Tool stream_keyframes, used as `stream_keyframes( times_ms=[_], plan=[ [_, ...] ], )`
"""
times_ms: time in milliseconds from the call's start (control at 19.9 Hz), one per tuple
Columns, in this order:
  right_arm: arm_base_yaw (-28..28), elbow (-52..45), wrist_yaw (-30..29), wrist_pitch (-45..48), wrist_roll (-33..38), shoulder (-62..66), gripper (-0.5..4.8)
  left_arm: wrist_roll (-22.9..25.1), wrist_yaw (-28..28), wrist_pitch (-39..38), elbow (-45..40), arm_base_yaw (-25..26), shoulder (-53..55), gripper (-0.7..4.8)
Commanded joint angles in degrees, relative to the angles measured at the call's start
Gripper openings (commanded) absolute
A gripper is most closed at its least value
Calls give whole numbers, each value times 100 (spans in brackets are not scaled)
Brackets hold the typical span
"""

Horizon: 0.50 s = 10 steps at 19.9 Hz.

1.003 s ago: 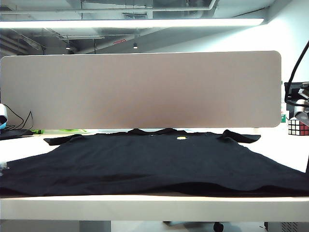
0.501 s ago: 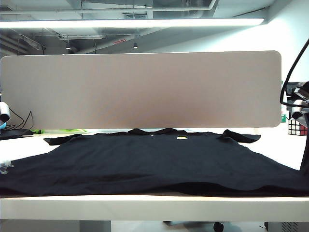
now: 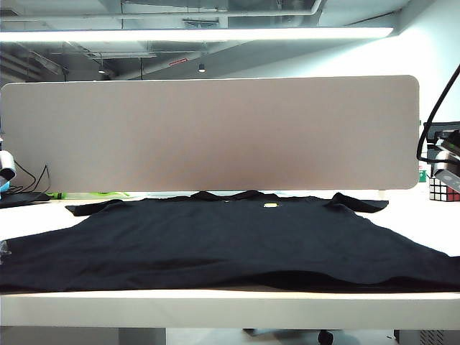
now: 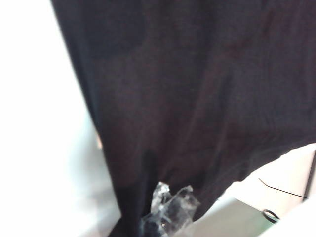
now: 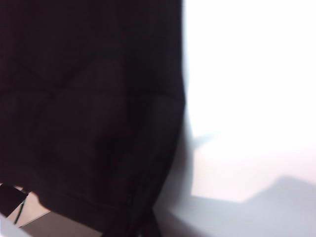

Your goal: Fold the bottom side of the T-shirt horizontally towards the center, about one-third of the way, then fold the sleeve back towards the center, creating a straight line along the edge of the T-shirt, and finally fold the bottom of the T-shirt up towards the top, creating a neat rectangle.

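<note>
Here the T-shirt [image 3: 237, 241] lies flat across the white table [image 3: 215, 305], the bottom of the T-shirt [image 3: 230, 282] along its near edge. The left gripper [image 4: 165, 215] and right gripper [image 5: 143, 224], at opposite hem corners, are clamped on cloth. Lifting should proceed evenly, keeping the hem taut. A grey partition [image 3: 208, 133] stands behind; a puzzle cube [image 3: 442, 190] sits far right.

No readable text is showing anywhere; the T-shirt [image 3: 230, 237] is bearing only a tiny yellow logo [image 3: 270, 205], too small to read.
</note>
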Motion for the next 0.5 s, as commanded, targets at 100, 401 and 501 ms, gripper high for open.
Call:
stream_keyframes(
  times_ms=[100, 401, 501],
  plan=[
    [48, 39, -549, -492, -74, -299, -7, 57, -186, -538, 2, -42, -306, -6],
    [323, 42, -380, -1314, -114, -1576, -7, -59, 291, -1150, 48, -221, -1563, -6],
    [365, 44, -365, -1473, 44, -2133, -7, -254, 173, -1311, 66, -455, -2197, -6]
  ],
)
